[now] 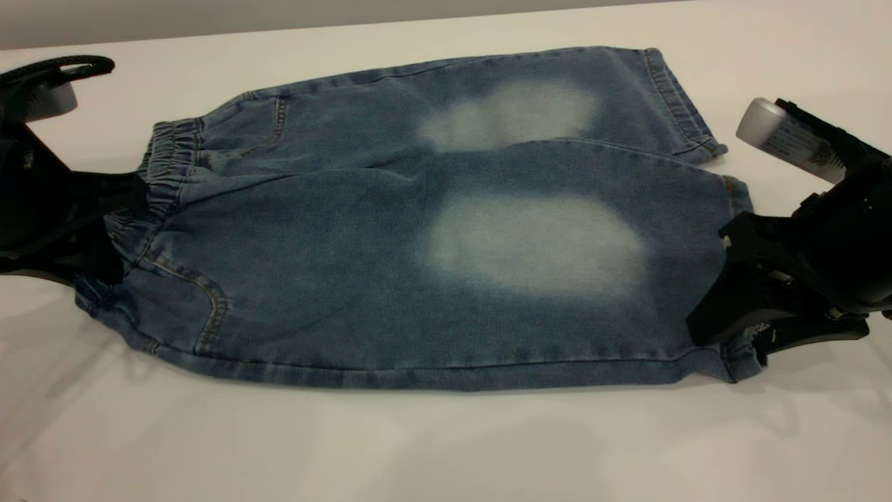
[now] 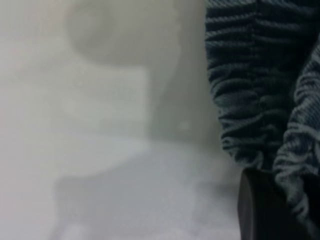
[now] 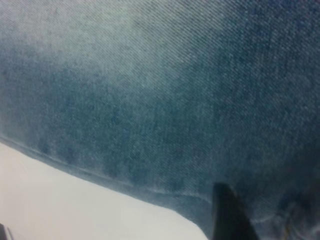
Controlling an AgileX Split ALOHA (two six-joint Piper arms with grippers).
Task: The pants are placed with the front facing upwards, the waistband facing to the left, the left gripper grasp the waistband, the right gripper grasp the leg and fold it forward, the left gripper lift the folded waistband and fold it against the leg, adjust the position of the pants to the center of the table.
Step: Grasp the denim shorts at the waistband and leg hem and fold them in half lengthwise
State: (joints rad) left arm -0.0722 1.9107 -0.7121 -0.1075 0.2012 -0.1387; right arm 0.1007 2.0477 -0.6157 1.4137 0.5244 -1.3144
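The pants [image 1: 432, 237] lie flat and front-up on the white worktop [image 1: 446, 446], stretched between the two pincers. The left pincer [image 1: 129, 209] sits at the waistband [image 1: 164, 174], its black fingers closed on the puckered elastic; in the left wrist view the ruched band [image 2: 250, 90] bunches right against a dark fingertip [image 2: 260, 210]. The right pincer [image 1: 728, 293] is at the opposite end, clamped on the hem of the nearer leg, the denim [image 3: 160, 100] filling its wrist view just beyond a black fingertip [image 3: 227, 215]. The farther leg lies free beyond it.
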